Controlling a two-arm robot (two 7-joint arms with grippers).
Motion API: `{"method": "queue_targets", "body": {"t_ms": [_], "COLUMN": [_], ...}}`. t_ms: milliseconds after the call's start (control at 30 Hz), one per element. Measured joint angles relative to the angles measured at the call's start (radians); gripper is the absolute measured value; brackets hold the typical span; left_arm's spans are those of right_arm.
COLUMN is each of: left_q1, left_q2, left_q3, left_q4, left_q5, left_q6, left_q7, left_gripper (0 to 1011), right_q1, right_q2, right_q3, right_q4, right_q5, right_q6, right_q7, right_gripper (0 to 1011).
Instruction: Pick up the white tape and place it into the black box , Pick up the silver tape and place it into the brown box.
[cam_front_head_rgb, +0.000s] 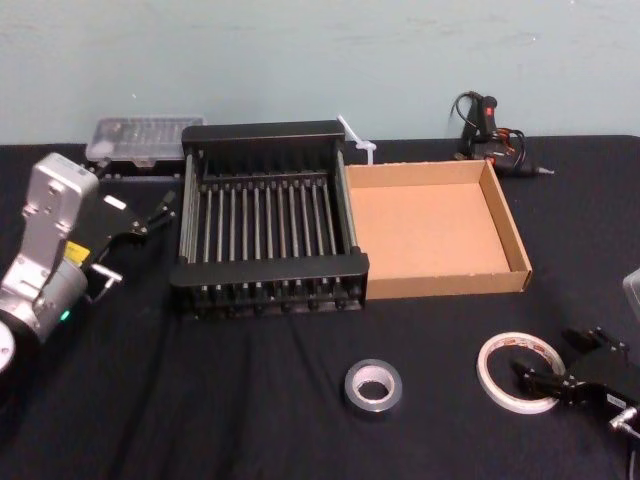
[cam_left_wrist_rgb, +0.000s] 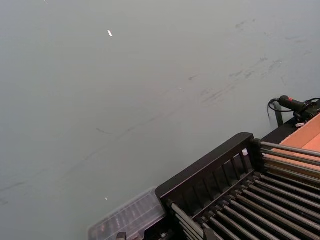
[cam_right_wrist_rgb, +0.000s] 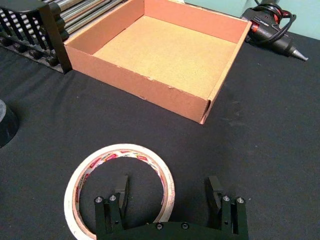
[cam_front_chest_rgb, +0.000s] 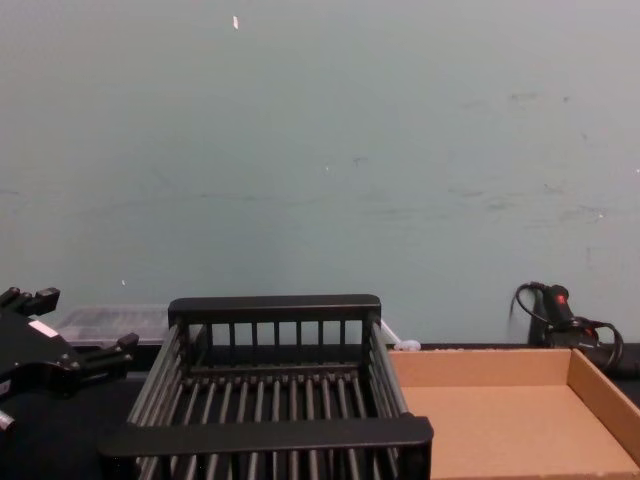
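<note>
Soft, even light is thrown from above. Little shadow is cast on the matte black cloth-covered table (cam_front_head_rgb: 230, 420). A dull sheen is caught on the small grey-silver roll of tape (cam_front_head_rgb: 373, 387), and thin highlights are drawn along the bars of the black slatted crate (cam_front_head_rgb: 270, 268); the pale grey-green wall (cam_front_chest_rgb: 320, 150) is lit evenly

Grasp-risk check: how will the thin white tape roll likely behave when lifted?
The thin white tape roll lies flat, so rolling seems unlikely. Its narrow band looks light and may flex in the open right gripper. Left gripper sits parked.
</note>
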Motion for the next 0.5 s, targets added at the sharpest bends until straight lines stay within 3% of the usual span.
{"method": "queue_targets", "body": {"t_ms": [500], "left_q1": [0.000], "left_q2": [0.000], "left_q3": [0.000], "left_q4": [0.000], "left_q5": [0.000], "left_q6": [0.000], "left_q7": [0.000], "left_gripper": [1001], "right_q1": [0.000], "right_q2": [0.001], "right_q3": [-0.001], "right_q4": [-0.001], "right_q5": [0.002], "right_q6": [-0.001], "right_q7": [-0.001], "right_gripper": [976]}}
